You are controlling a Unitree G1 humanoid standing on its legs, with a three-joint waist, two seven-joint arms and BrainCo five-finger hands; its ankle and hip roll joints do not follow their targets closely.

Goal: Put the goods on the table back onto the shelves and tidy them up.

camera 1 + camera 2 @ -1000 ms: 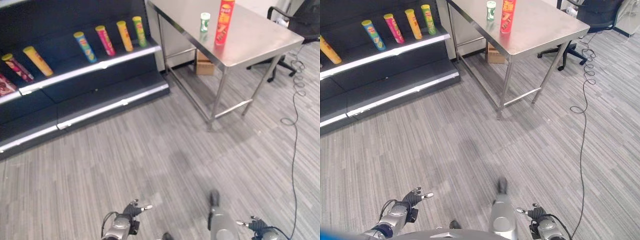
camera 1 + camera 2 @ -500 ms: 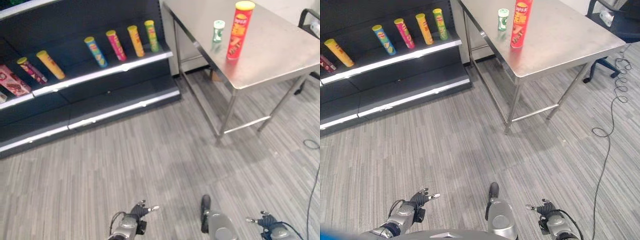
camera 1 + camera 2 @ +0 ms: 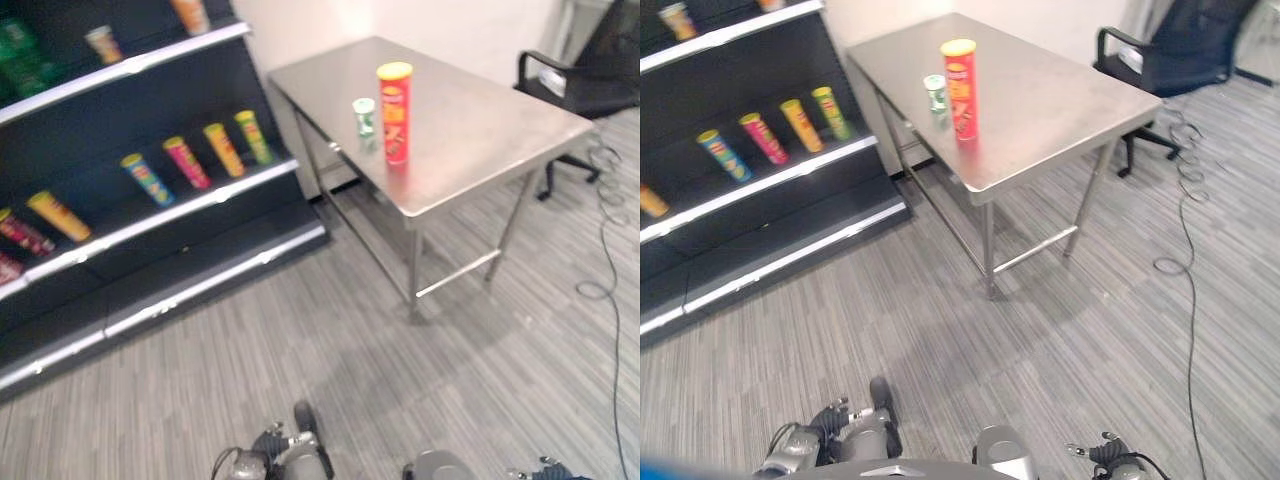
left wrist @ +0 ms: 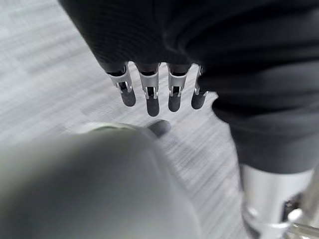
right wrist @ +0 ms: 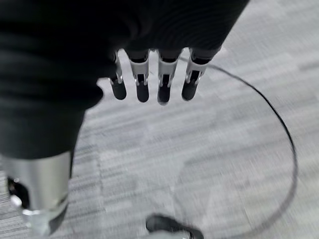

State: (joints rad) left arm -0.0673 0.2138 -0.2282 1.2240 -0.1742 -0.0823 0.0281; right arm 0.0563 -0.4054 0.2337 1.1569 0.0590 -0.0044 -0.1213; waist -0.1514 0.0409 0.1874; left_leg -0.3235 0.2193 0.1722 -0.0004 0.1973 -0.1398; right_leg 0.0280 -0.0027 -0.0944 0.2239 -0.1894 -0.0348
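Table [image 3: 500,140]: a bare steel top on thin legs, seen at about 1 o'clock in the head views, well apart from both hands.
Red can [image 3: 393,112]: a tall tube with a yellow lid, standing upright near the table's front edge.
Green can [image 3: 364,116]: a short container with a pale lid, upright, just beside the red can at its 9 o'clock.
Shelves [image 3: 150,215]: a dark rack at 10 to 11 o'clock; the middle shelf carries a row of tilted tubes, among them a blue tube [image 3: 147,179], a pink tube [image 3: 187,162], an orange tube [image 3: 222,149] and a green tube [image 3: 253,137].
Left hand [image 4: 154,94]: fingers hang straight and relaxed over the floor; nothing is held.
Right hand [image 5: 149,82]: fingers likewise loose and straight; nothing is held.
Stage: judged as the approach; neither item on the table has been taken up.
Handling, red can: judged light, stiff and thin-walled, smooth-sided and top-heavy for its narrow base. A wrap round the mid-body is advised, with moderate pressure so that the wall is not dented.
Handling, green can: judged light and rigid; it is easily knocked over, so a hold round its middle from the side is advised.
Risk: the two items stand close together, and a reach for one may topple the other.
Chair [image 3: 580,85]: a dark office chair at 2 o'clock, beyond the table.
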